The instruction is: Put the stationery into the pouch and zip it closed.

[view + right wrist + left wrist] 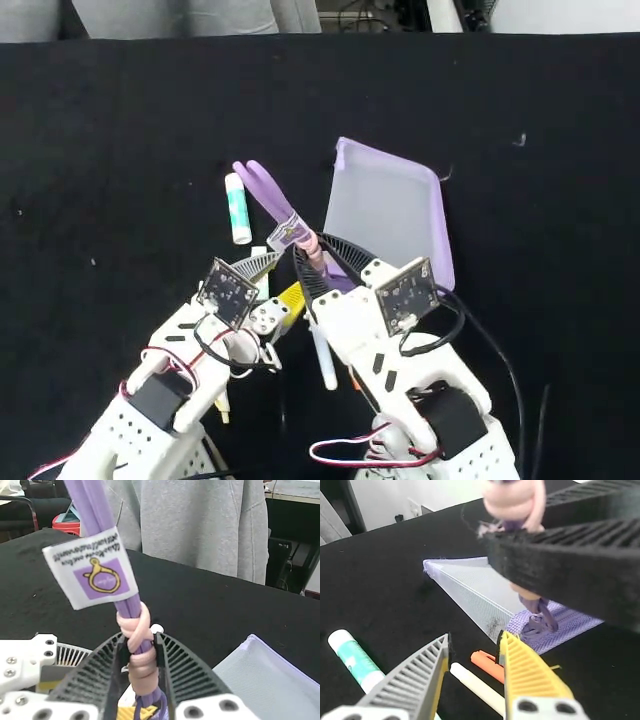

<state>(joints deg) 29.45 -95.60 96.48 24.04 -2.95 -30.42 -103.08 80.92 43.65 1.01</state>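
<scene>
The pouch's near end is held up off the desk [120, 150]. Just beside it, a tagged purple strap [262, 190] is clenched in the right hand [141, 647]; the left hand [473, 642] is released. Loading is judged underway; the stationery must next be steered into the opening.

The white-and-green glue stick [238, 208] lies at nine o'clock from the purple mesh pouch [385, 215], the labelled purple cord [263, 188] between them.
</scene>
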